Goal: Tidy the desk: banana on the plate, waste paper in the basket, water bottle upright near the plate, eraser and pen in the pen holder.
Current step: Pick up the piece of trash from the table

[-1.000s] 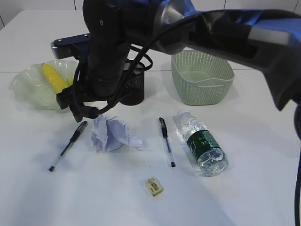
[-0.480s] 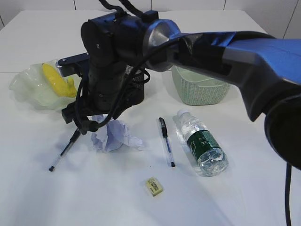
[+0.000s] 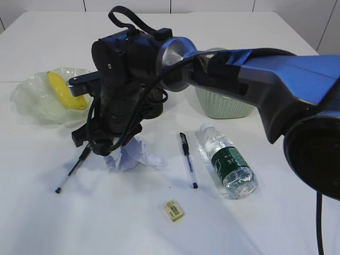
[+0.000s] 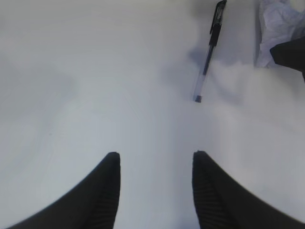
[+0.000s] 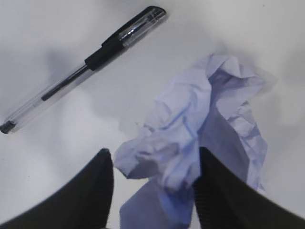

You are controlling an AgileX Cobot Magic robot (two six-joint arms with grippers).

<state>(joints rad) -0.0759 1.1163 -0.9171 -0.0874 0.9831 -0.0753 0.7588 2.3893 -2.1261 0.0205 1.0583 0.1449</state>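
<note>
White worktop seen from a slanted front view. The right arm reaches across from the right side to the left half of the scene, its gripper pointing down at the crumpled paper. In the right wrist view the jaws stand wide apart, with the near edge of the paper lying between the two fingertips; whether they touch it cannot be told. Just left of the paper lies a pen, cap end toward the gripper, tip toward the near left; the same pen shows at the upper left of the right wrist view.

The left gripper hangs over bare worktop with its jaws wide and nothing between them; the left pen and a corner of the paper lie beyond it in that view.

At the far left, a banana rests on a pale, wavy-rimmed plate. A dark pen holder stands behind the gripper, largely hidden by the arm. A green basket stands at far centre-right, partly covered by the arm. A second pen lies right of the paper, and just right of it a water bottle lies on its side, cap pointing far. An eraser lies at near centre, apart from everything else.
</note>
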